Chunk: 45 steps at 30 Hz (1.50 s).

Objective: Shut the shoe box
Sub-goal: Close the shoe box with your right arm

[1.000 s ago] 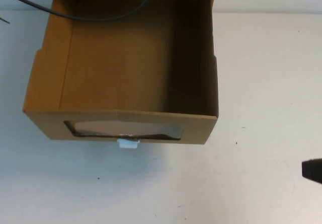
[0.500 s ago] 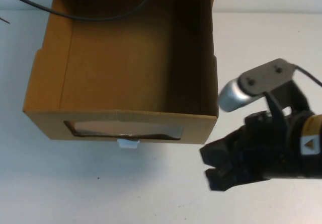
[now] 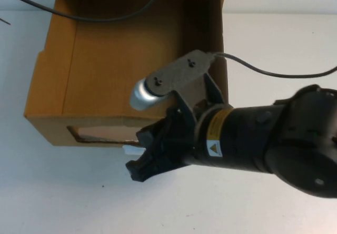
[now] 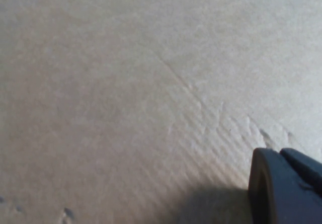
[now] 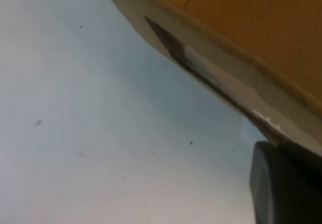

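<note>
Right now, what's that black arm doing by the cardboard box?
The shoe box sits pulled open on the white table, empty inside. The right pincer has swung in from the right and hovers at the windowed front, beside the small white tab, seemingly lining up to push the box shut. The left pincer is pressed close against plain cardboard.

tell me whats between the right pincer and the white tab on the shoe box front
Nothing shows between them: in the high view the right pincer sits just in front of the white tab on the shoe box. Contact is unclear.
</note>
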{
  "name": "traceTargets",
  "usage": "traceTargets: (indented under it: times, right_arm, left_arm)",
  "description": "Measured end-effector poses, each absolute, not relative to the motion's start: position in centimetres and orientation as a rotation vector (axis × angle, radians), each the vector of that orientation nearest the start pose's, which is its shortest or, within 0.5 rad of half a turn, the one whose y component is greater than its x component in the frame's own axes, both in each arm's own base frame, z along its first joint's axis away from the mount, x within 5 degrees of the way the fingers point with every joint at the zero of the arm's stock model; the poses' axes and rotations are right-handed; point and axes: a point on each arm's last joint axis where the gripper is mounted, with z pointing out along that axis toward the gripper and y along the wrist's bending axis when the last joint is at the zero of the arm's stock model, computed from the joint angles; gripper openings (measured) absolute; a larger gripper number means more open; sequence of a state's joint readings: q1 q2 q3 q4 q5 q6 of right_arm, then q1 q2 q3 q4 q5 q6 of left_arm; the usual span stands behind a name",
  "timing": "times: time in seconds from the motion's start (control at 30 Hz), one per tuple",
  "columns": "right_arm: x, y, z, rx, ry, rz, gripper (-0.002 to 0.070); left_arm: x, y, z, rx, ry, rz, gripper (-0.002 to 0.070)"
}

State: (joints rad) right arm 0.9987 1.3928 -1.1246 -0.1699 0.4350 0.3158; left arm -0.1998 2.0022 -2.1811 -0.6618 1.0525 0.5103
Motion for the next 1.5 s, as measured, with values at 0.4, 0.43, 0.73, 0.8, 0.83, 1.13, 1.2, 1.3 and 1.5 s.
traceTargets:
  times: [0.4, 0.43, 0.73, 0.8, 0.83, 1.13, 1.2, 1.3, 1.5]
  right_arm:
    - [21.4, 28.3, 33.5, -0.820, 2.070, 0.529, -0.0011]
    - [21.7, 28.2, 33.4, -0.811, 2.073, 0.524, -0.0011]
    - [24.3, 28.1, 34.4, -0.734, 2.050, 0.511, -0.0011]
    - [24.9, 28.1, 34.9, -0.716, 2.037, 0.511, -0.0011]
    - [25.4, 28.1, 35.2, -0.703, 2.030, 0.511, -0.0011]
    - [29.4, 28.9, 36.3, -0.657, 2.029, 0.459, -0.0011]
    - [29.6, 29.0, 36.4, -0.675, 2.040, 0.463, -0.0011]
    - [29.2, 29.2, 36.6, -0.723, 2.049, 0.507, -0.0011]
    - [28.4, 29.1, 37.9, -0.763, 2.006, 0.568, -0.0011]
  left_arm:
    - [43.1, -13.7, 40.2, 0.668, 2.101, -0.661, -0.0005]
    - [43.1, -13.7, 40.2, 0.668, 2.101, -0.661, -0.0005]
    - [43.1, -13.7, 40.2, 0.667, 2.101, -0.662, -0.0005]
    - [43.1, -13.7, 40.2, 0.666, 2.102, -0.663, -0.0005]
    - [43.1, -13.7, 40.2, 0.666, 2.102, -0.663, -0.0005]
    - [43.1, -13.7, 40.2, 0.672, 2.099, -0.659, -0.0005]
    - [43.1, -13.7, 40.2, 0.672, 2.099, -0.659, -0.0005]
    - [43.1, -13.7, 40.2, 0.672, 2.099, -0.659, -0.0005]
    - [43.1, -13.7, 40.2, 0.671, 2.098, -0.659, -0.0005]
